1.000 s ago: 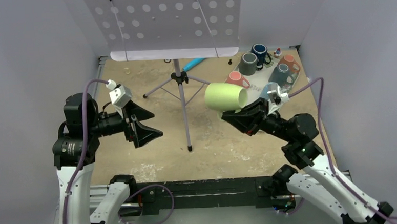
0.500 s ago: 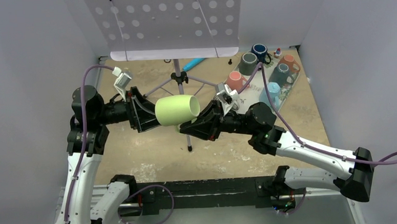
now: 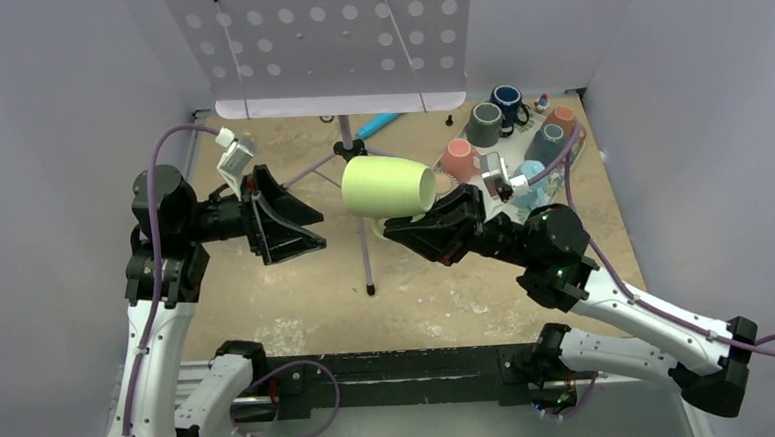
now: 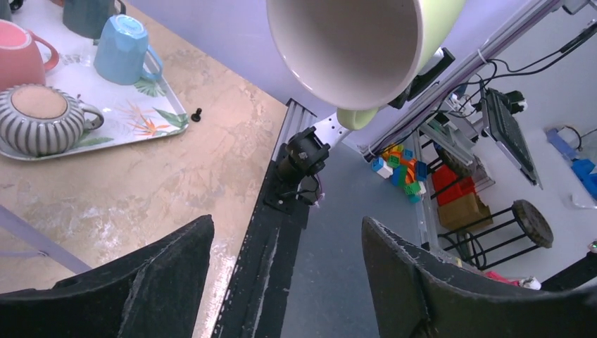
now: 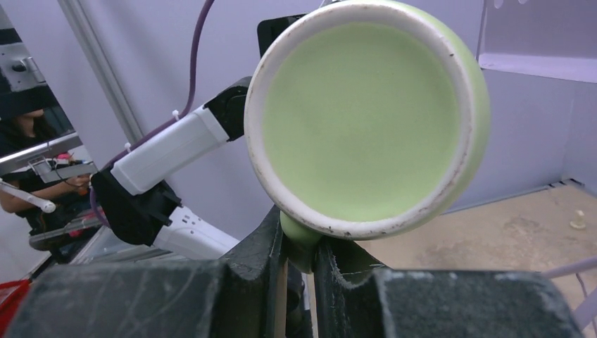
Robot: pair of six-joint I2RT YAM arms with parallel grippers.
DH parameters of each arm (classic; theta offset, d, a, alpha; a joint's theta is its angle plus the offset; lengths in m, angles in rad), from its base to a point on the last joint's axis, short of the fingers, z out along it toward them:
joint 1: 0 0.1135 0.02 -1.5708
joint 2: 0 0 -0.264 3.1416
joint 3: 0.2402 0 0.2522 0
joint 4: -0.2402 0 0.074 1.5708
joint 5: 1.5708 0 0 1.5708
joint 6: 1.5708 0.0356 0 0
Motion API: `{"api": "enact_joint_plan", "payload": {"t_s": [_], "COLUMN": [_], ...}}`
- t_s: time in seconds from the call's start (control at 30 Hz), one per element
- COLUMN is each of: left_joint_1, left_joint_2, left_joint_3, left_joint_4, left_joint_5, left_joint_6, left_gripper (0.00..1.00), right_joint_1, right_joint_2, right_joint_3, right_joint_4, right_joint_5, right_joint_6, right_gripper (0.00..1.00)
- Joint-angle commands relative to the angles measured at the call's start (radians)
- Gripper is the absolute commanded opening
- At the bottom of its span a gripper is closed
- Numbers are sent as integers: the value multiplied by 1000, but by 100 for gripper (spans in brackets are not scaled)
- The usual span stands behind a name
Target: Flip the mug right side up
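**Mug held on its side in mid-air, by the handle**

I have the green mug (image 3: pixel 387 186) up off the table (image 3: pixel 448 295), lying on its side in the air in front of the stand (image 3: pixel 366 260). My right gripper (image 3: pixel 419 222) is pinched tight on the handle (image 5: pixel 301 243), which hangs under the mug's body. In the right wrist view the fingers (image 5: pixel 260 274) squeeze the handle between them, and I look straight at the mug's base. The mouth points toward my left gripper (image 3: pixel 314 232), whose jaws are spread wide, near the mug but not touching it. From the left wrist, the pale inside of the mug shows above the parted fingers. A tray (image 4: pixel 141 116) of other mugs (image 3: pixel 462 154) sits at the table's far right, well apart.
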Motion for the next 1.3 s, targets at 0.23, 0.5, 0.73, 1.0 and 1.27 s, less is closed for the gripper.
{"api": "enact_joint_plan", "payload": {"t_s": [0.23, 0.5, 0.73, 1.0, 1.27], "left_joint_1": [-29, -58, -64, -64, -27], "left_joint_2": [4, 26, 32, 22, 134], "left_joint_3": [-7, -63, 60, 164, -115], "left_joint_4": [268, 469, -74, -793, -785], "left_joint_5": [-28, -53, -181, -884, -1333], "left_joint_6": [-252, -407, 16, 928, 1147], "left_gripper": [81, 50, 0, 0, 0], "right_joint_1": [7, 12, 12, 12, -14], "right_joint_2": [181, 284, 303, 119, 45], "right_joint_3": [80, 72, 57, -54, -92], "right_joint_4": [216, 298, 167, -236, -518], "right_joint_5": [-146, -183, -106, 326, 737], "right_joint_6": [70, 118, 71, -36, -50], "right_gripper": [0, 0, 51, 98, 98]}}
